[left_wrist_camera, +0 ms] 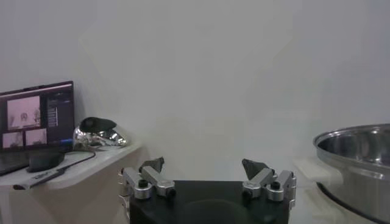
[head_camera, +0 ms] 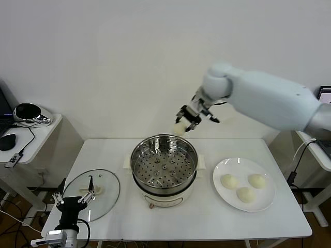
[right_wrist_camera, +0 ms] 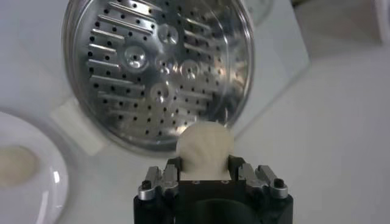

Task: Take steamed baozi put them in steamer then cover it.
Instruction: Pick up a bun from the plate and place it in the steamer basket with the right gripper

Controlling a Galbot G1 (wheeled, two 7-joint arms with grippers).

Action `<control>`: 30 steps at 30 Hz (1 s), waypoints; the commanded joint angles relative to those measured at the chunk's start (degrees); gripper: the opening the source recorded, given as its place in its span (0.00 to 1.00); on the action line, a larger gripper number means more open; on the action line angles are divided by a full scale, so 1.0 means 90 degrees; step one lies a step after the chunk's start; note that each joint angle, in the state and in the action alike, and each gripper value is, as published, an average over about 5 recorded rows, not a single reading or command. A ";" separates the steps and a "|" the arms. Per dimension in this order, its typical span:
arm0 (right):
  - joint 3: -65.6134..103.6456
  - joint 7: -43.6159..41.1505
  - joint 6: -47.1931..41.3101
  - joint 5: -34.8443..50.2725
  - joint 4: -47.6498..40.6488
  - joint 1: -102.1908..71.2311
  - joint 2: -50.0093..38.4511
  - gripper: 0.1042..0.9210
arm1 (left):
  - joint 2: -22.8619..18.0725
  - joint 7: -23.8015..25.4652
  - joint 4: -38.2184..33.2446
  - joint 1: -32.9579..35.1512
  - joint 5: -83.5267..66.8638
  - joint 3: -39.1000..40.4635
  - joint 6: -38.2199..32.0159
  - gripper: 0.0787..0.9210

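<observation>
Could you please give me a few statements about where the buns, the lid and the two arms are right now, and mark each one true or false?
1. The right pincer is shut on a baozi, held in the air above the far rim of the steamer. True.
2. The steamer's perforated tray already holds two buns. False: the tray is bare.
3. Three baozi lie on the white plate at the steamer's right. True.
4. The glass lid sits on the steamer. False: it lies flat on the table at the steamer's left.
5. The left pincer grips the lid's handle. False: it is open, at the lid's near edge, holding nothing.
</observation>
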 commanded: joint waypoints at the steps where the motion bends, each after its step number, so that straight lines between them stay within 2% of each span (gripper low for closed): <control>1: -0.0483 0.0422 0.1164 -0.1077 -0.0281 -0.0259 0.0948 0.48 | -0.0031 -0.0005 -0.0018 0.0001 -0.0019 -0.0001 0.0007 0.88; 6: -0.0422 0.0599 0.1532 -0.1737 -0.0723 -0.0629 0.1113 0.47 | -0.0057 -0.0012 -0.0030 0.0019 -0.0024 -0.0044 0.0001 0.88; 22: -0.0108 0.0858 0.1834 -0.2542 -0.1585 -0.1372 0.1209 0.49 | -0.0057 -0.0038 -0.0099 0.0058 -0.0046 -0.0113 -0.0016 0.88; 26: -0.0010 0.0978 0.1892 -0.2678 -0.1703 -0.1418 0.1235 0.54 | -0.0074 -0.0044 -0.0133 0.0069 -0.0044 -0.0080 -0.0022 0.88; 30: 0.0037 0.1072 0.1886 -0.2510 -0.1663 -0.1317 0.1218 0.64 | -0.0085 -0.0044 -0.0168 0.0077 -0.0037 -0.0040 -0.0019 0.88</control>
